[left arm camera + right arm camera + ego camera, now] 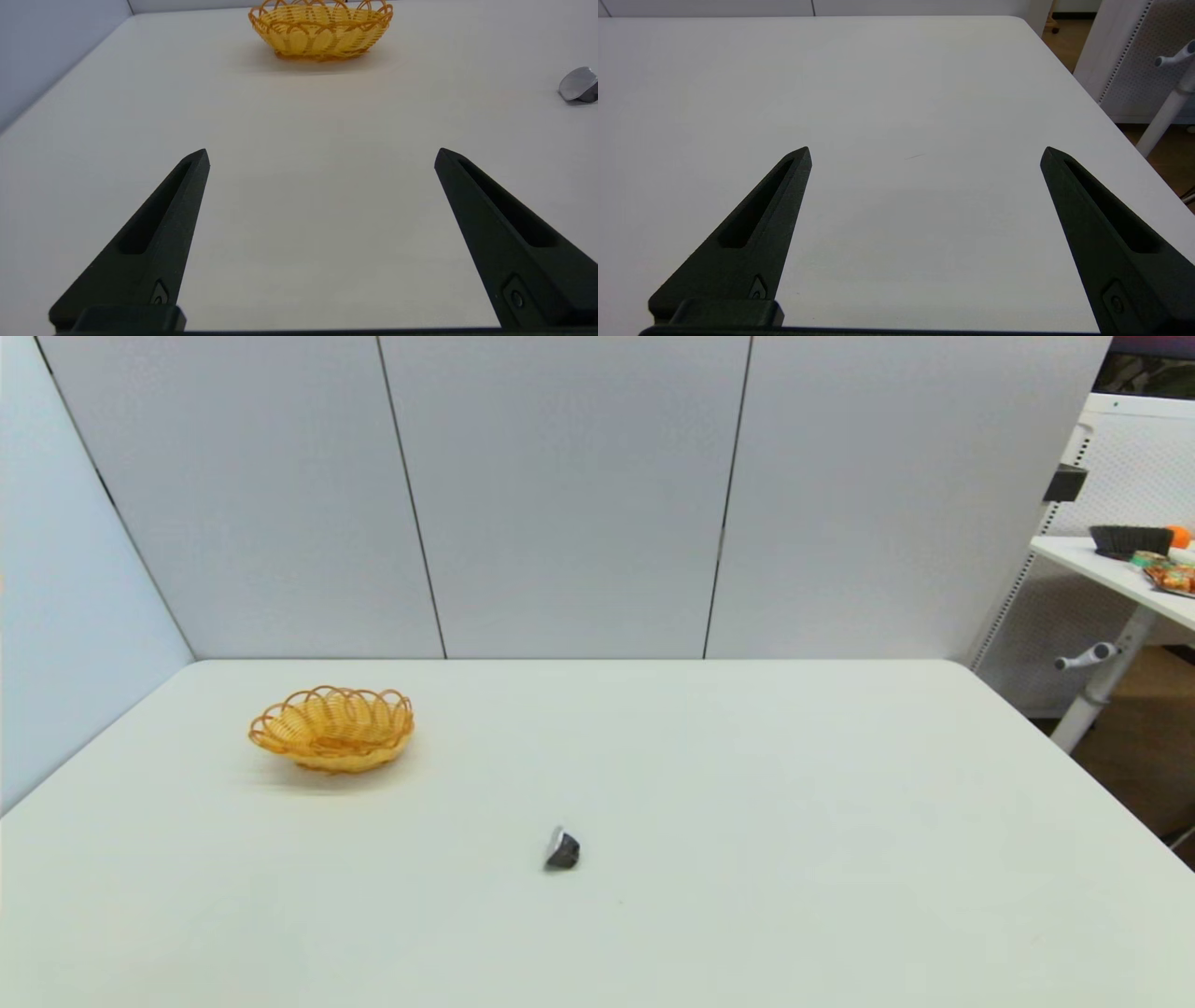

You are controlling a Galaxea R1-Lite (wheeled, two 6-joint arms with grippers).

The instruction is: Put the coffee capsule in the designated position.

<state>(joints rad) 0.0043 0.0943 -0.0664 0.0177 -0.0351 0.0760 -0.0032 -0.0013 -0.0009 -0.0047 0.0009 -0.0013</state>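
On table (pixel 747 784), capsule (pixel 562 849) apart from basket (pixel 332 728), wrist views alone show both pincers (pixel 321 156) (pixel 926 154) spread.

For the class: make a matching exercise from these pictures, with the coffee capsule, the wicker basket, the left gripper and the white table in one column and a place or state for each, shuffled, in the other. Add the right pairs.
Column one:
1. coffee capsule
2. wicker basket
3. left gripper
4. white table

Column two:
A. open, nothing between its fingers
B. lies on its side near the table's middle
C. stands empty on the robot's left
D. bears the capsule and the basket

Pairs: 1-B, 2-C, 3-A, 4-D
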